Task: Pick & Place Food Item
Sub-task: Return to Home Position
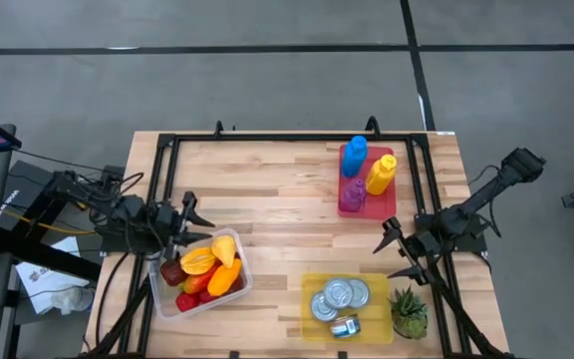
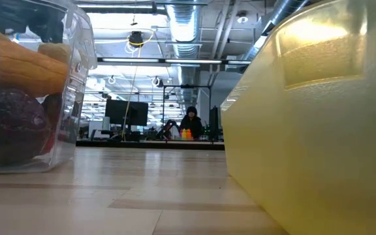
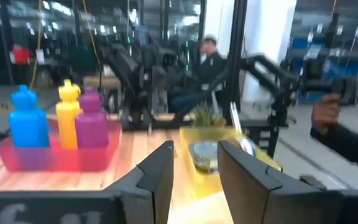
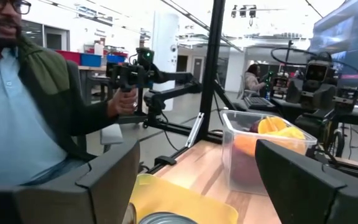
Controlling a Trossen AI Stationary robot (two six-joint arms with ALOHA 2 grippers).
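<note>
A clear plastic tub [image 1: 199, 271] holds the food: a mango, orange and red pieces and a dark red fruit; it shows again in the low view [image 2: 25, 98] and the right wrist view [image 4: 263, 155]. My left gripper [image 1: 189, 221] is open at the tub's far edge, above the table [image 3: 194, 168], with nothing between its fingers. My right gripper [image 1: 397, 251] is open just beyond the far right corner of a yellow tray [image 1: 317, 282] holding cans [image 1: 339, 296], its fingers spread wide [image 4: 194, 174]. Neither gripper shows in the low view.
A red tray [image 1: 392, 202] with blue, yellow and purple bottles [image 1: 367, 172] stands at the far right of the table. A small potted plant [image 1: 409, 311] sits beside the yellow tray. A black frame [image 1: 267, 140] rims the table. People [image 4: 23, 112] stand beyond the table.
</note>
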